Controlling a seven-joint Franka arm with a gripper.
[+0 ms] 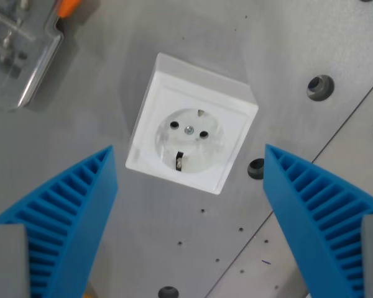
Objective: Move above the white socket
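White socket point(191, 124) at frame centre, face up, square body rotated slightly clockwise. Gripper point(189, 162) fingers spread wide, holding nothing. Clear plastic case point(18, 53) upper left, apart.

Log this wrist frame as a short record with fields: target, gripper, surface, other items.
target: white socket, square, face up, tilted in frame, two pin holes and a centre screw visible
gripper: gripper open, blue ribbed fingers either side of the socket's lower edge, not touching it
surface: grey metal plate with round holes
other items: clear plastic box at the wrist view's upper left, orange part beside it
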